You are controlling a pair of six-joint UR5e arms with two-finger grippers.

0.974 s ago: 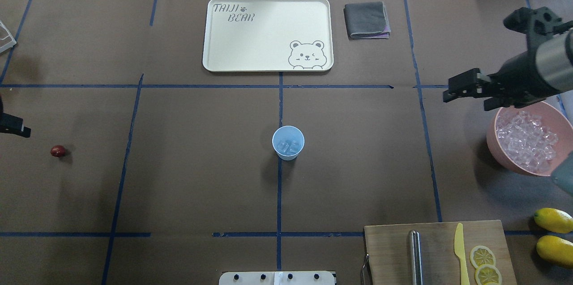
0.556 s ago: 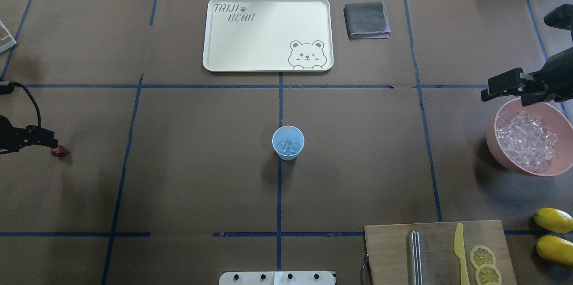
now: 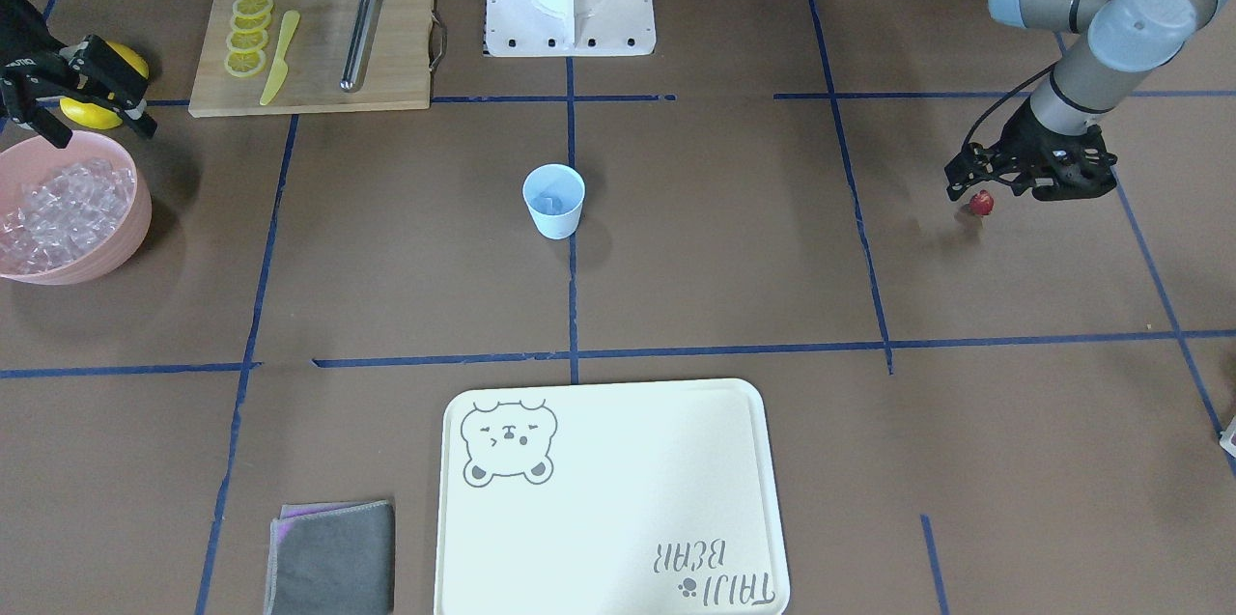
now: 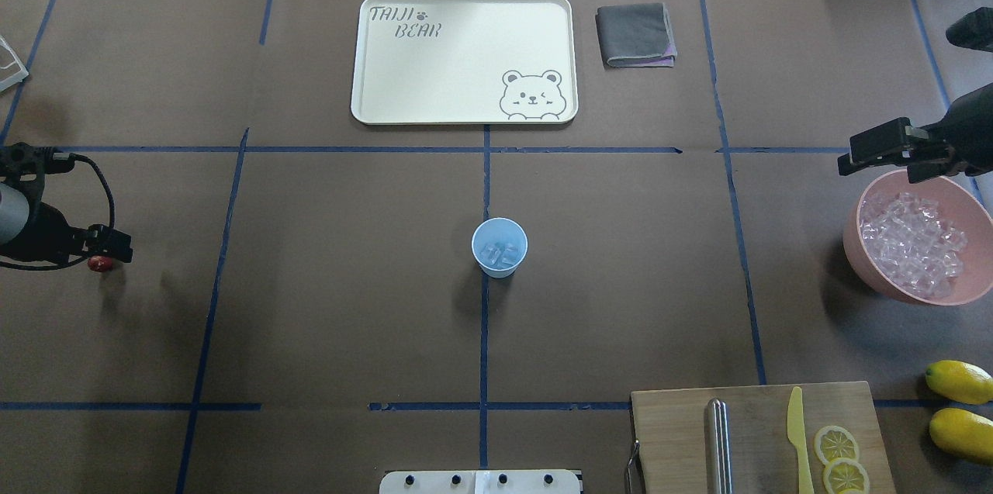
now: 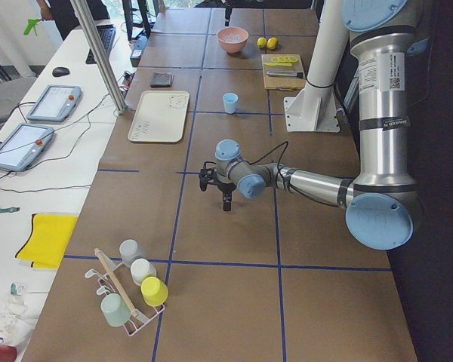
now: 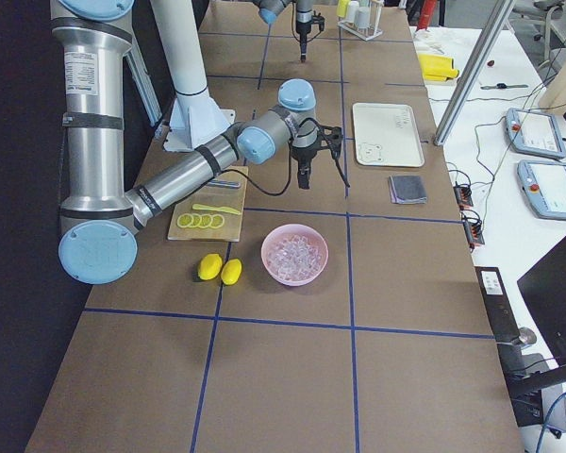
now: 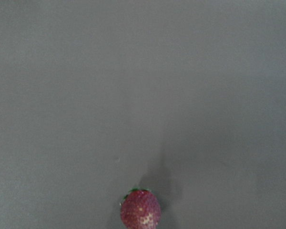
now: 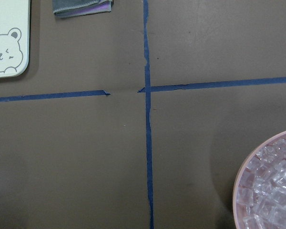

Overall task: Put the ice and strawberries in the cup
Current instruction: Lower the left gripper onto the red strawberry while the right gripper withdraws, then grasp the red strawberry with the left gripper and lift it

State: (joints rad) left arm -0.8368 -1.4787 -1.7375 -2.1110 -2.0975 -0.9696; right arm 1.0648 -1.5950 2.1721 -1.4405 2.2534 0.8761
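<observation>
The pale blue cup [image 4: 499, 247] stands at the table's middle with a few ice cubes [image 4: 499, 253] inside; it also shows in the front view [image 3: 553, 200]. The small red strawberry [image 4: 97, 264] lies on the table at the far left, also seen in the front view [image 3: 981, 203] and at the bottom edge of the left wrist view [image 7: 140, 210]. My left gripper [image 4: 108, 250] hangs open just over and beside it, holding nothing. My right gripper [image 4: 853, 155] is open and empty at the far rim of the pink bowl [image 4: 851, 242], which is full of ice [image 4: 911, 246].
A cream tray [image 4: 465, 110] and a folded grey cloth [image 4: 636, 35] lie at the far side. A cutting board [image 4: 675, 432] with a metal rod, a yellow knife and lemon slices sits near right. Two lemons [image 4: 960, 409] lie beside it.
My left arm has come in from the left edge and now sits over the strawberry. My right gripper has drawn back to the right, to the bowl's far rim.
</observation>
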